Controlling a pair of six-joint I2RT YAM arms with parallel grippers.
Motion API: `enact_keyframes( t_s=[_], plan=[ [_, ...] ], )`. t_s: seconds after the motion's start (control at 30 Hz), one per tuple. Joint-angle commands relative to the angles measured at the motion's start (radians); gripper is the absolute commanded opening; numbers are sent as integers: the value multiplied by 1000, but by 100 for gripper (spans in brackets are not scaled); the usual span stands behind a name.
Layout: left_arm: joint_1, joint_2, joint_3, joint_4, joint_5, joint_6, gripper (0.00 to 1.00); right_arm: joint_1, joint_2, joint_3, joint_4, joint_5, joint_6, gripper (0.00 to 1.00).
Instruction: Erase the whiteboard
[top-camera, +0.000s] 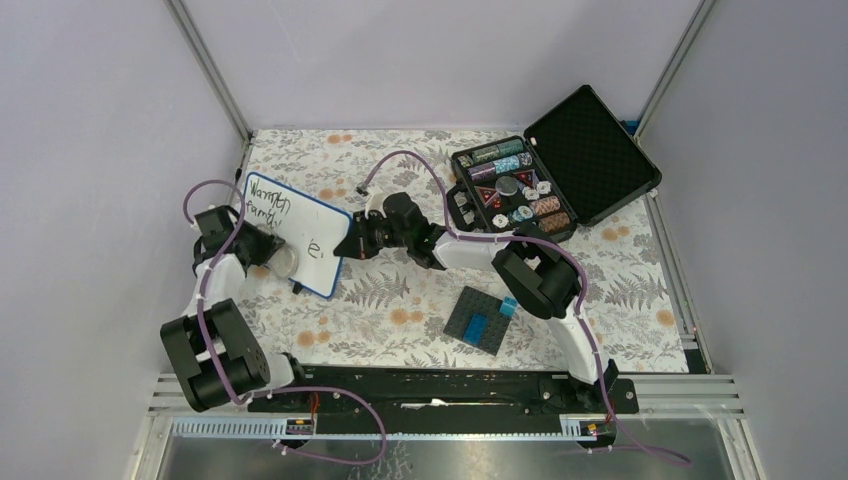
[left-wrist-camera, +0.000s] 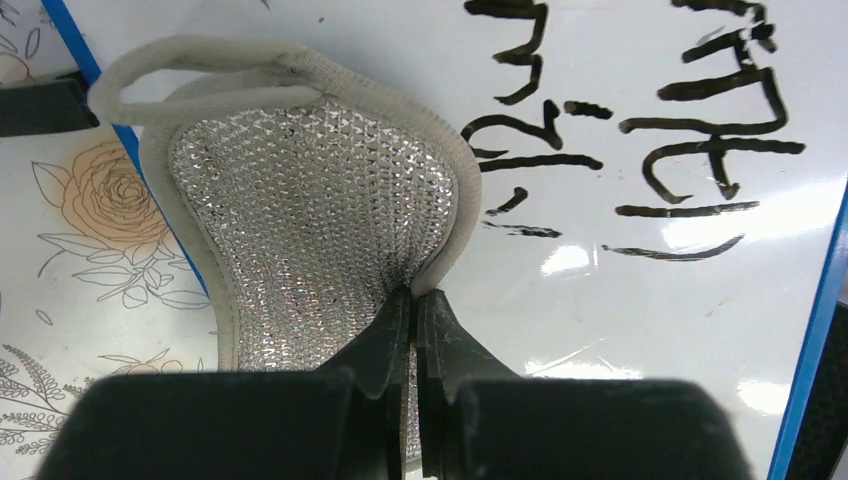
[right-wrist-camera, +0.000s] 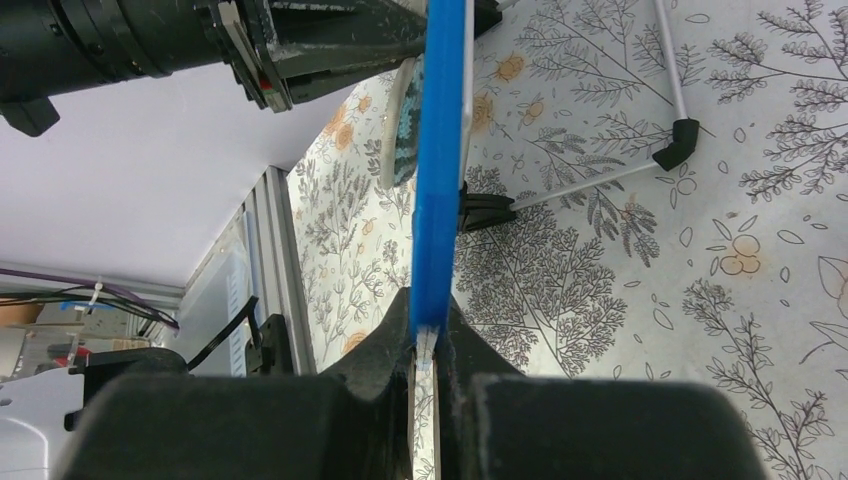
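Observation:
The whiteboard (top-camera: 305, 232), white with a thin blue rim and dark handwriting, stands tilted at the left of the table. My right gripper (top-camera: 352, 243) is shut on its right edge; in the right wrist view the blue rim (right-wrist-camera: 440, 170) runs up from between the fingers. My left gripper (top-camera: 268, 246) is shut on a silver mesh scrubbing pad (left-wrist-camera: 310, 220) with a grey fabric border, pressed against the board's face (left-wrist-camera: 620, 290). Dark writing (left-wrist-camera: 690, 120) shows to the right of the pad. The board's lower part bears a small mark (top-camera: 315, 250).
An open black case (top-camera: 560, 170) holding poker chips stands at the back right. A dark grey studded plate (top-camera: 482, 318) with blue bricks lies in the middle front. The board's thin stand leg (right-wrist-camera: 672, 60) rests on the floral tablecloth (top-camera: 400, 310).

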Motion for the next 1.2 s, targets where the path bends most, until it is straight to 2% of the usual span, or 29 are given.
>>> enact_keyframes(
  t_s=[0.0,0.1,0.27,0.37,0.53,0.67,0.73,0.77,0.87,0.9,1.03,1.17],
  plan=[
    [-16,21,-30,-23,98,12,0,51,-30,12,29,-146,-46,0],
    [-104,5,16,-15,73,27,0,51,-28,14,29,-146,-46,0],
    [-331,-19,136,-8,2,89,0,52,-27,13,29,-149,-46,0],
    [-393,-33,191,6,1,113,0,51,-30,12,30,-149,-48,0],
    [-395,-14,212,-27,-74,107,0,53,-32,9,32,-150,-47,0],
    [-383,9,163,-90,-185,77,0,52,-39,3,32,-148,-50,0],
    [-324,9,123,-135,-242,41,0,52,-41,0,32,-147,-50,0],
    [-255,7,87,-144,-237,25,0,51,-41,1,33,-148,-50,0],
    [-88,5,6,-102,-87,7,0,52,-41,0,38,-152,-47,0],
    [-72,10,-1,-92,-60,10,0,52,-42,0,41,-154,-45,0],
    [-105,15,31,-86,-45,31,0,53,-42,1,41,-156,-45,0],
    [-192,3,110,-61,-60,59,0,53,-37,4,41,-159,-44,0]
  ],
)
